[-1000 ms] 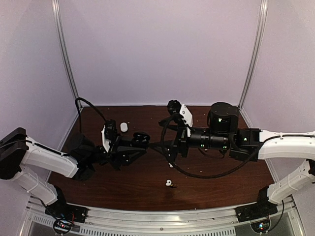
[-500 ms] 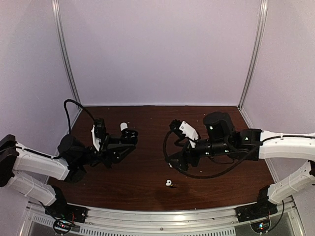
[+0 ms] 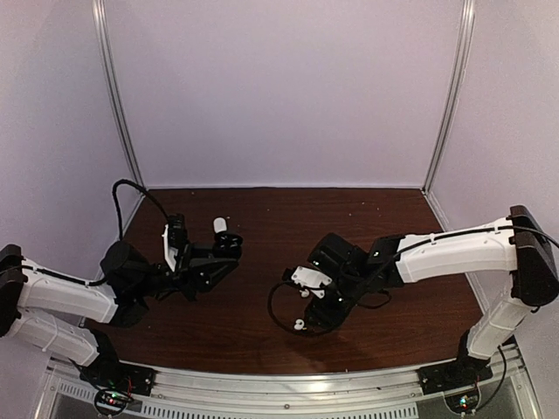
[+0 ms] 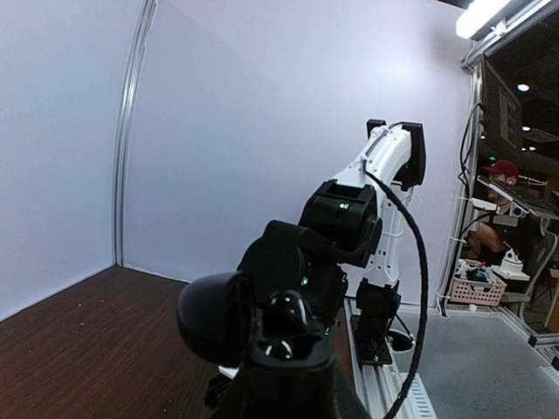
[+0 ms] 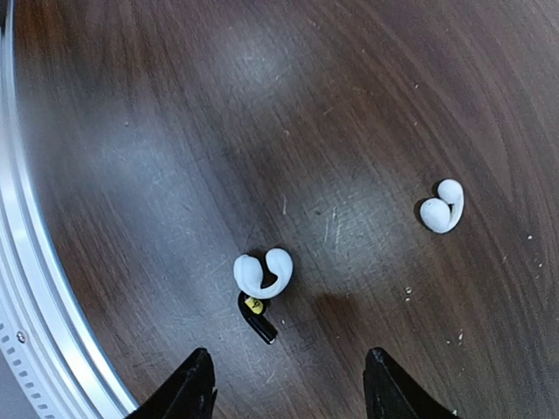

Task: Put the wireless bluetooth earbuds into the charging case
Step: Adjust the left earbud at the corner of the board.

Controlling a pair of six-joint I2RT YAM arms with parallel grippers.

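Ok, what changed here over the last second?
The right gripper swung from mid-table down toward the near edge and now hangs open above the earbuds. The left gripper drew back to the left, keeping hold of its black case. Nothing was picked up or released. The earbuds and the white case at the back stayed put.

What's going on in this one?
Two robot arms are working on getting earbuds into a charging case. The left gripper holds an open black case. The right gripper hovers open, pointing down at the table, just short of a white earbud and a small black piece lying close together. A second white earbud lies farther off. No earbud has been picked up yet.
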